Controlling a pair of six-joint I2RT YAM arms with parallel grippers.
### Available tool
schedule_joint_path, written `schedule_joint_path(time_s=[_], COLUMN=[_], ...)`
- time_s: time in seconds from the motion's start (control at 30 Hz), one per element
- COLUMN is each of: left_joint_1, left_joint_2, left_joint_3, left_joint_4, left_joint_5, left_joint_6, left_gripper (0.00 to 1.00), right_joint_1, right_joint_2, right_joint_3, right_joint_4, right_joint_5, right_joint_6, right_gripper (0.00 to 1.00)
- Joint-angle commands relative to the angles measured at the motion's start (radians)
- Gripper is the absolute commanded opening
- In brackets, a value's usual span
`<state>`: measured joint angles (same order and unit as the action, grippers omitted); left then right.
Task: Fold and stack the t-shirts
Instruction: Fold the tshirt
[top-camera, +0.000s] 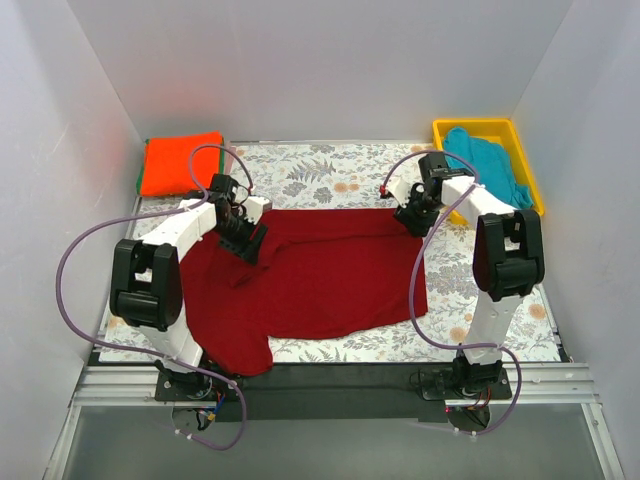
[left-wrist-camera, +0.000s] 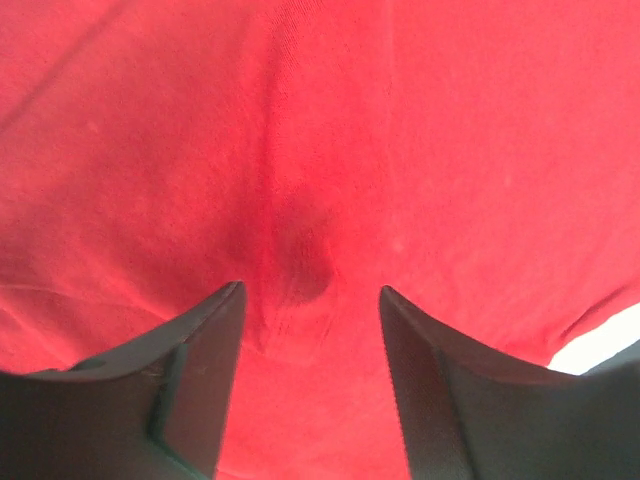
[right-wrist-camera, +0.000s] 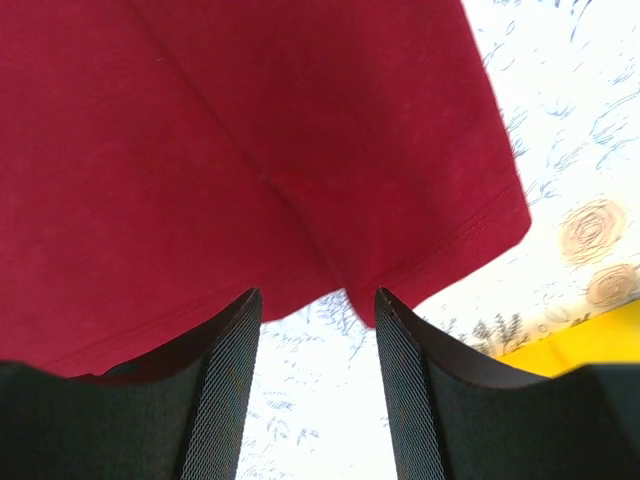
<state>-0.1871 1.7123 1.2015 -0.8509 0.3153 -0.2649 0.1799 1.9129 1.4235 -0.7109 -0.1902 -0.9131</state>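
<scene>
Maroon t-shirt (top-camera: 320, 275) lay spread over the middle of the worktop (top-camera: 320, 165), which had a floral-patterned surface. The cloth reached close to the near edge on the left, and one lobe hung toward the near-left corner. It was flat in most places, with loose creases on the left side.

Left gripper (top-camera: 243, 240) sat low over the shirt's far-left part. In the left wrist view its fingers (left-wrist-camera: 200, 340) stood apart, with red cloth filling the gap and a small pucker in the fabric just beyond the tips. Nothing was pinched: released.

Right gripper (top-camera: 412, 215) was at the shirt's far-right corner. In the right wrist view its fingers (right-wrist-camera: 220, 350) were parted and bare patterned worktop showed between them. The shirt's hem (right-wrist-camera: 470, 225) ran right up to the fingertips, and a fold pointed into the gap. Whether hem and tips touched could not be told. Nothing was clamped: released.

Orange-red t-shirt (top-camera: 180, 163) sat folded in the far-left corner, with a thin green edge showing along its left side.

Teal t-shirt (top-camera: 490, 165) lay bunched inside the yellow bin (top-camera: 480, 127) at the far-right corner, well apart from the maroon one.
</scene>
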Motion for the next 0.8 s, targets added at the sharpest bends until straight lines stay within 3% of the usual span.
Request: schedule_joint_path(time_s=[0.0, 0.2, 0.33, 0.53, 0.67, 0.77], left_joint_1=[0.002, 0.002, 0.002, 0.003, 0.003, 0.002], left_joint_2=[-0.060, -0.074, -0.063, -0.057, -0.062, -0.059], left_joint_3=[-0.026, -0.080, -0.095, -0.123, -0.129, -0.128], left_joint_4=[-0.039, -0.036, -0.020, -0.005, -0.008, -0.014], left_joint_5=[-0.008, -0.051, -0.087, -0.137, -0.151, -0.151], left_joint_6=[0.049, 0.092, 0.107, 0.118, 0.127, 0.130], left_gripper=[0.57, 0.59, 0.60, 0.60, 0.53, 0.39], right_joint_1=[0.015, 0.026, 0.027, 0.033, 0.035, 0.035], right_joint_2=[0.008, 0.018, 0.023, 0.021, 0.026, 0.026], right_joint_3=[-0.026, -0.049, -0.046, -0.055, -0.055, -0.051], right_joint_4=[0.094, 0.119, 0.122, 0.120, 0.120, 0.119], right_joint_5=[0.063, 0.100, 0.106, 0.115, 0.118, 0.118], right_joint_6=[-0.035, -0.053, -0.056, -0.075, -0.076, -0.078], right_gripper=[0.55, 0.51, 0.40, 0.35, 0.29, 0.22])
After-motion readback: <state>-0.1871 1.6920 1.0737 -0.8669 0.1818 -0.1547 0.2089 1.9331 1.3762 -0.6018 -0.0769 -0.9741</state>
